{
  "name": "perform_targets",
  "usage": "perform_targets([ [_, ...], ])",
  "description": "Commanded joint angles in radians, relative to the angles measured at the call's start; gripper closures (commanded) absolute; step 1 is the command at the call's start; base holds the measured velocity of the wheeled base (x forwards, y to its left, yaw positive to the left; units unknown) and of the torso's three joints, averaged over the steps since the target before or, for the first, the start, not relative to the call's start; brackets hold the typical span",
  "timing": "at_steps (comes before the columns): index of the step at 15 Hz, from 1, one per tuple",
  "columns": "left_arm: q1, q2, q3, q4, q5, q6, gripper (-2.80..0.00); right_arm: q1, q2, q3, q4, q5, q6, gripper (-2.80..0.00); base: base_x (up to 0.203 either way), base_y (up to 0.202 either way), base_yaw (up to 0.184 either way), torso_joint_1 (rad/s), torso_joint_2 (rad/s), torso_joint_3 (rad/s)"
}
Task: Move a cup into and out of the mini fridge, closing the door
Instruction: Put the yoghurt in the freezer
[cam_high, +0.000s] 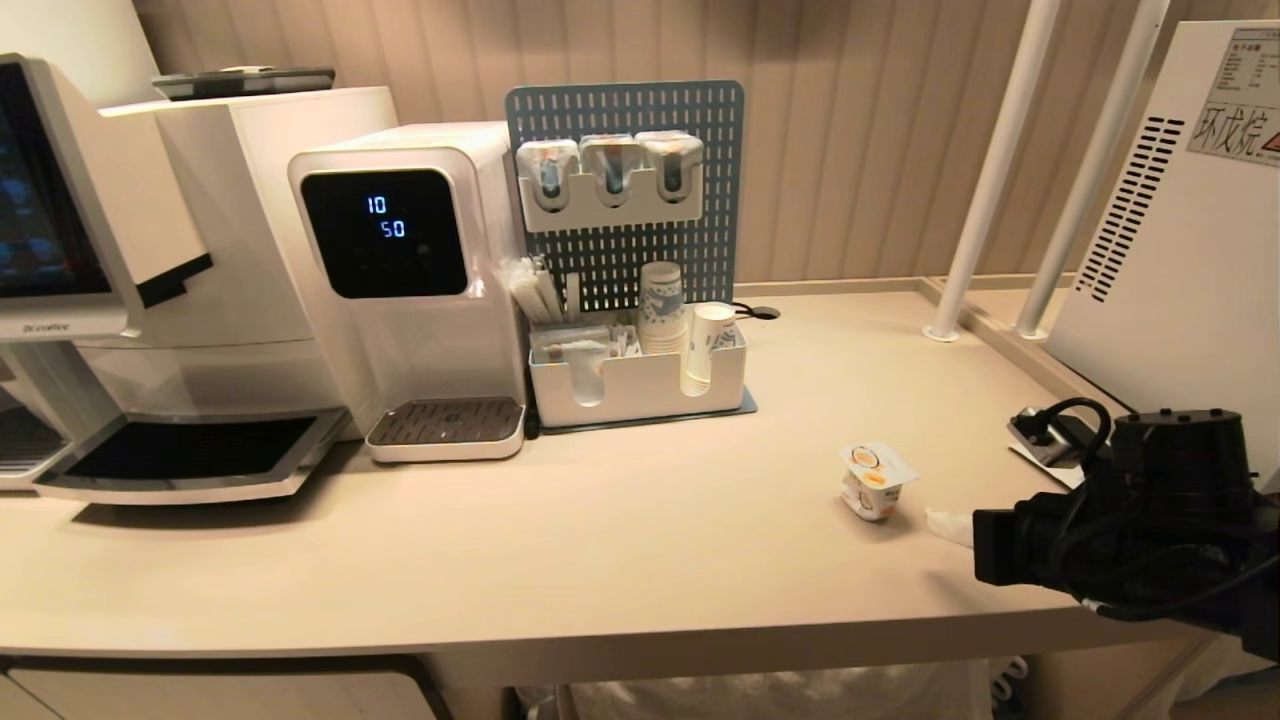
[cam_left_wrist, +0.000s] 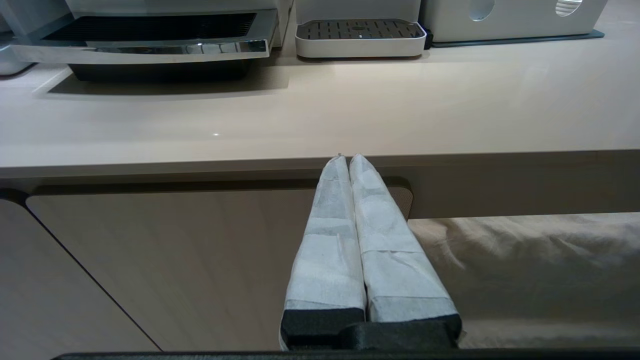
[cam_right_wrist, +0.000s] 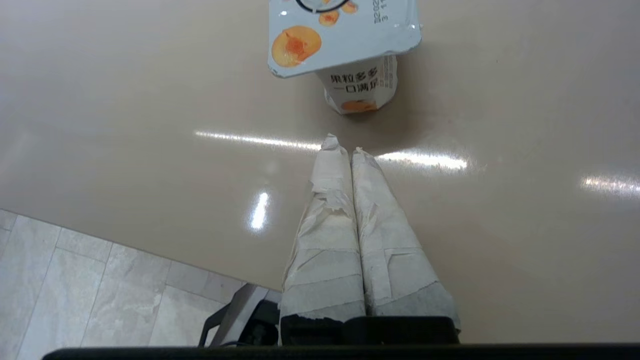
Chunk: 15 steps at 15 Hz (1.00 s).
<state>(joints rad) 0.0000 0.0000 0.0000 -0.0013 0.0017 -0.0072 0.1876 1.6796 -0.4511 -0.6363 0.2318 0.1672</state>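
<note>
The cup (cam_high: 876, 480), small and white with orange fruit marks and a square foil lid, stands on the beige counter (cam_high: 600, 560) right of centre. In the right wrist view the cup (cam_right_wrist: 357, 85) is just beyond my right gripper (cam_right_wrist: 345, 146), whose taped fingers are shut with nothing between them. That gripper (cam_high: 942, 524) hovers low over the counter a short way right of the cup, not touching it. The mini fridge (cam_high: 1180, 260) stands at the far right, showing its side with vent slots and sticker; its door is out of view. My left gripper (cam_left_wrist: 348, 159) is shut and parked below the counter's front edge.
A coffee machine (cam_high: 120, 280) and a water dispenser (cam_high: 410, 280) stand at the back left. A pegboard organiser (cam_high: 640, 385) with paper cups is at the back centre. Two white poles (cam_high: 985, 180) rise left of the fridge. The small dark device (cam_high: 1045, 435) by the fridge is my right wrist camera.
</note>
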Motion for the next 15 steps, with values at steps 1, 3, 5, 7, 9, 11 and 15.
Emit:
perform_targets([
  [1, 0.000, 0.000, 0.000, 0.000, 0.000, 0.000, 0.00, 0.011, 0.036, 0.004, -0.051, -0.006, 0.000, 0.00, 0.000, 0.000, 0.000, 0.000, 0.00, 0.000],
  [3, 0.000, 0.000, 0.000, 0.000, 0.000, 0.000, 0.00, 0.035, 0.058, 0.029, -0.131, -0.017, -0.001, 0.00, 0.000, 0.000, 0.000, 0.000, 0.00, 0.000],
  [5, 0.000, 0.000, 0.000, 0.000, 0.000, 0.000, 0.00, 0.074, 0.073, 0.043, -0.173, -0.060, 0.000, 0.00, 0.000, 0.000, 0.000, 0.000, 0.00, 0.000],
  [7, 0.000, 0.000, 0.000, 0.000, 0.000, 0.000, 0.00, 0.098, 0.081, 0.041, -0.209, -0.099, 0.016, 0.00, 0.000, 0.000, 0.000, 0.000, 0.00, 0.000],
  [9, 0.000, 0.000, 0.000, 0.000, 0.000, 0.000, 0.00, 0.122, 0.089, 0.063, -0.223, -0.119, 0.033, 0.00, 0.000, 0.000, 0.000, 0.000, 0.00, 0.000],
  [11, 0.000, 0.000, 0.000, 0.000, 0.000, 0.000, 0.00, 0.137, 0.097, 0.065, -0.235, -0.150, 0.076, 0.00, 0.000, 0.000, 0.000, 0.000, 0.00, 0.000],
  [15, 0.000, 0.000, 0.000, 0.000, 0.000, 0.000, 0.00, 0.166, 0.059, 0.113, -0.245, -0.178, 0.083, 0.00, 0.000, 0.000, 0.000, 0.000, 0.00, 0.000],
])
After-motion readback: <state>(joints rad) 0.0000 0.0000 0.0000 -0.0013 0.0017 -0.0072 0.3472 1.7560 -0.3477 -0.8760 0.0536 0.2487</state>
